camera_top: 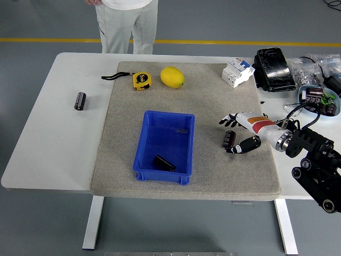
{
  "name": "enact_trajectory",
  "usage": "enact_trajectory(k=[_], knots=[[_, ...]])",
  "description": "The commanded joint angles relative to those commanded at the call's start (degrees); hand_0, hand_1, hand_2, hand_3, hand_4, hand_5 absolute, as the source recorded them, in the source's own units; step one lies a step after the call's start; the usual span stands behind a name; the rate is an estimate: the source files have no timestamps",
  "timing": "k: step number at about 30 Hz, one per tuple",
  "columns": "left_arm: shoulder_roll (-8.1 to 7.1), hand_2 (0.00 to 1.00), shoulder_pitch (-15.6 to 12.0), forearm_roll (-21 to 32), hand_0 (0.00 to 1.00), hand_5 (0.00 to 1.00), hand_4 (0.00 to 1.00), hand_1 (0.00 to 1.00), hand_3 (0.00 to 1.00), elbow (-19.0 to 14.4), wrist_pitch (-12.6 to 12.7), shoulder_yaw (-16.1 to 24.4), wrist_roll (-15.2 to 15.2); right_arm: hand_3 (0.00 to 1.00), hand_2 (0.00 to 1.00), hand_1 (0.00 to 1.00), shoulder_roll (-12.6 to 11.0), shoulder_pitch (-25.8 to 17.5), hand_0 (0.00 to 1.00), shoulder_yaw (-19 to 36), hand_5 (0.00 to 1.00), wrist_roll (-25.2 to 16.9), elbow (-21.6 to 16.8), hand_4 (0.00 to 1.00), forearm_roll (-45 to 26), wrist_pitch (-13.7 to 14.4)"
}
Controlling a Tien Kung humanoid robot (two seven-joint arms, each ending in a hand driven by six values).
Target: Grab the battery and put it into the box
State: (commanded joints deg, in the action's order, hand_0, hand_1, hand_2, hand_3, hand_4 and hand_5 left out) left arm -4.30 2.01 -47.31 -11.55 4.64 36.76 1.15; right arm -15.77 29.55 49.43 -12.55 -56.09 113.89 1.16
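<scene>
A dark cylindrical battery (229, 139) lies on the grey mat (128, 160), to the right of the blue box (169, 113). My right hand (237, 133) comes in from the right, low over the mat. Its fingers (229, 118) are spread just beyond the battery and its thumb (246, 145) lies on the near side, so the battery sits between them without a closed grasp. A black object (164, 163) lies inside the box near its front wall. A second battery (80, 101) lies on the bare white table at the left. My left arm is out of view.
A yellow tape measure (141, 80) and a lemon (172, 77) sit at the back of the mat. A white breaker (237, 71), a black case (274, 62) and a bowl of parts (317, 100) stand at the right. A person (128, 21) stands at the far side.
</scene>
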Motion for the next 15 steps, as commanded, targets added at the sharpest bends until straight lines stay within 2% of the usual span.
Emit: enact_trajectory(k=[4,5,10,11,15], knots=[[-0.02,0.761,0.1,-0.4,0.676,0.912,0.739,0.642,0.802,0.0,-0.1,0.2,0.1,0.722,0.65,0.6,0.2,-0.2,0.569,-0.1,0.237,-0.2,1.2,0.998,0.1,0.7],[-0.01,0.762,0.1,-0.6,0.676,0.915,0.74,0.644,0.802,0.0,-0.1,0.3,0.2,0.626,0.571,0.558,0.2,-0.2,0.515,-0.2,0.219,-0.3,1.5,0.984,0.2,1.0],[0.04,0.762,-0.1,-0.8,0.676,0.915,0.74,0.644,0.802,-0.1,-0.1,0.3,0.4,0.626,0.571,0.558,0.4,-0.5,0.515,-0.6,0.219,-0.6,2.7,0.984,0.3,2.1],[0.03,0.765,-0.1,-0.9,0.676,0.92,0.74,0.644,0.803,-0.1,-0.1,0.3,0.5,0.516,0.496,0.455,0.4,-0.4,0.39,-0.7,0.183,-0.5,2.9,0.882,0.0,2.0],[-0.03,0.765,-0.1,-1.2,0.676,0.92,0.74,0.644,0.803,-0.2,-0.3,0.5,0.7,0.516,0.496,0.455,0.4,-0.3,0.39,-0.9,0.183,-0.3,2.9,0.882,-0.1,1.7]])
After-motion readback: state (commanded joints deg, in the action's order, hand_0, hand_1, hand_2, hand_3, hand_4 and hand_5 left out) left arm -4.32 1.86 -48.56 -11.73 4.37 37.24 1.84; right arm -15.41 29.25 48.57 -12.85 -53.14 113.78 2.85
